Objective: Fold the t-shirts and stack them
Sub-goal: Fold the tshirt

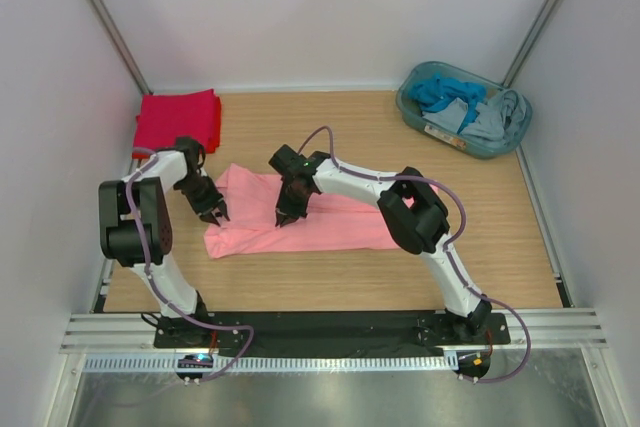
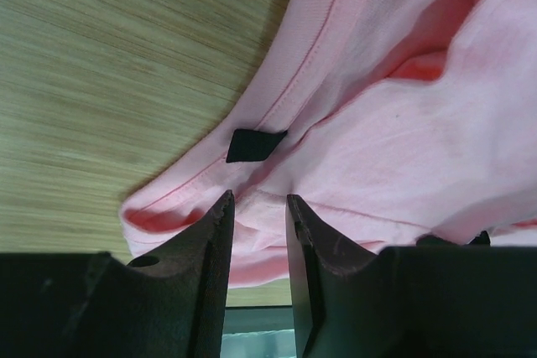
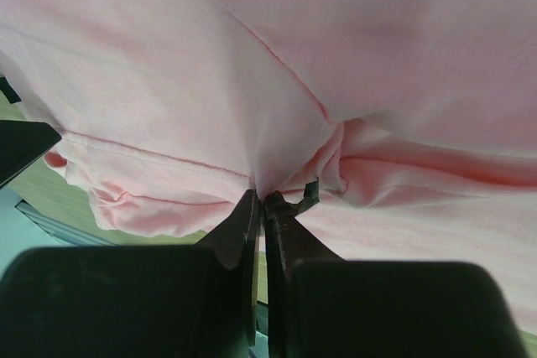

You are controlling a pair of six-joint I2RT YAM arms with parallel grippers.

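Salmon-pink t-shirt (image 1: 250, 232) lay left of centre on the surface (image 1: 480, 247), right pincer (image 3: 262, 199) clenched on its cloth, presumably for folding; left pincer (image 2: 256, 199) at hem, grip unclear; red t-shirt (image 1: 178, 119) folded, far-left corner.

A crumpled salmon-pink soft cloth t-shirt (image 2: 403, 148) lay on the light wood-grain table (image 2: 109, 64), with a small dark rectangular label (image 2: 254, 145) at its stitched hem. The left end effector (image 2: 258, 203) had its dark fingers (image 2: 210, 241) narrowly parted with pink cloth in the gap; whether they pinched it was unclear.
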